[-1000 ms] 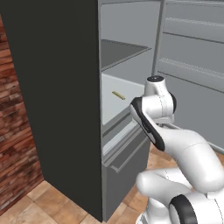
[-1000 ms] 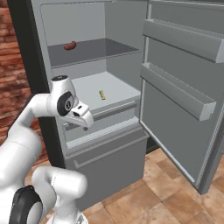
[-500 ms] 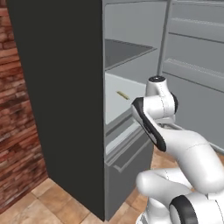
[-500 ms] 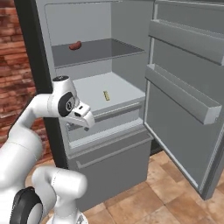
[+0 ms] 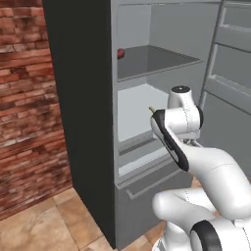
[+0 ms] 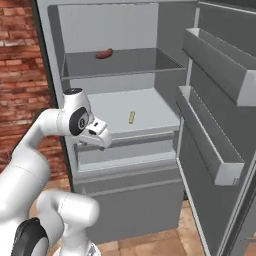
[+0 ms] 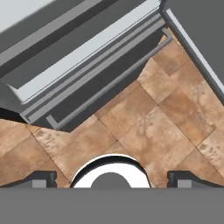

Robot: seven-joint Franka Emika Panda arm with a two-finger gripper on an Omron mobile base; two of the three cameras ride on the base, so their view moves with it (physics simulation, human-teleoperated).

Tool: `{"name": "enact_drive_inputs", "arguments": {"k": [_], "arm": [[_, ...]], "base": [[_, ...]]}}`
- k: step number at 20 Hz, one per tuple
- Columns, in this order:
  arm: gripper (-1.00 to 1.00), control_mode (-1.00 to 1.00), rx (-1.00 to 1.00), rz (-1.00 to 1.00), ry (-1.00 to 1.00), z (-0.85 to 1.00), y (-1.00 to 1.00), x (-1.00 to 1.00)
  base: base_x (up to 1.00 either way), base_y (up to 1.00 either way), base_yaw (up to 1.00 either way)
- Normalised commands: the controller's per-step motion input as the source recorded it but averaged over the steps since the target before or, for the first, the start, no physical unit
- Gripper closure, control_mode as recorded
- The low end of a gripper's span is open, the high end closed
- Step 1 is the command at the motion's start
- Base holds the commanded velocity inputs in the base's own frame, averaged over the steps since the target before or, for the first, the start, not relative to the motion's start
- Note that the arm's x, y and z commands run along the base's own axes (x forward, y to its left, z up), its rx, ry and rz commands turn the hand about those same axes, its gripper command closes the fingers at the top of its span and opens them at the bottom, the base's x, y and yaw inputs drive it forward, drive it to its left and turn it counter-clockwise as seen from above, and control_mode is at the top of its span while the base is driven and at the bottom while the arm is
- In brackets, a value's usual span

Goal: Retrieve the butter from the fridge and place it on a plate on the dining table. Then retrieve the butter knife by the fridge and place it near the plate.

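Note:
The grey fridge (image 6: pixel 50 60) stands open. The butter (image 6: pixel 132 117), a small pale-yellow stick, lies on its middle shelf; its tip (image 5: pixel 152 109) peeks out beside my arm. My gripper (image 6: pixel 101 139) hangs in front of the shelf's left end, below and left of the butter and apart from it. It points down at the floor, and its fingertips (image 7: pixel 42 178) stand wide open with nothing between them. The bottom drawer (image 7: pixel 87 65) lies ahead of the hand. The plate, the dining table and the butter knife are out of view.
A small red lump (image 6: pixel 104 53) lies on the upper shelf. The open fridge door (image 6: pixel 215 125) with its shelves juts out on the right. A brick wall (image 5: pixel 29 98) flanks the fridge on the left. Brown floor tiles (image 7: pixel 144 122) lie below the hand.
The whole picture has slid to the right in both base views, so the base has moved. The arm keeps its pose and the gripper stays open.

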Motion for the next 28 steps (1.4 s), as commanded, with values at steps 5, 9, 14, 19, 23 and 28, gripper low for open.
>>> {"name": "enact_drive_inputs", "arguments": {"k": [5,9,14,19,23,28], "arm": [[-1.0,1.0,0.0,0.0,0.0,0.0,0.0,0.0],[-1.0,1.0,0.0,0.0,0.0,0.0,0.0,0.0],[-1.0,1.0,0.0,0.0,0.0,0.0,0.0,0.0],[-1.0,1.0,0.0,0.0,0.0,0.0,0.0,0.0],[-1.0,1.0,0.0,0.0,0.0,0.0,0.0,0.0],[-1.0,1.0,0.0,0.0,0.0,0.0,0.0,0.0]], "base": [[0.3,-0.47,0.46],[0.03,-0.29,0.23],[0.16,-0.2,0.03],[0.49,-0.19,-0.16],[0.48,-0.23,-0.22],[0.29,-0.38,-0.27]]}}
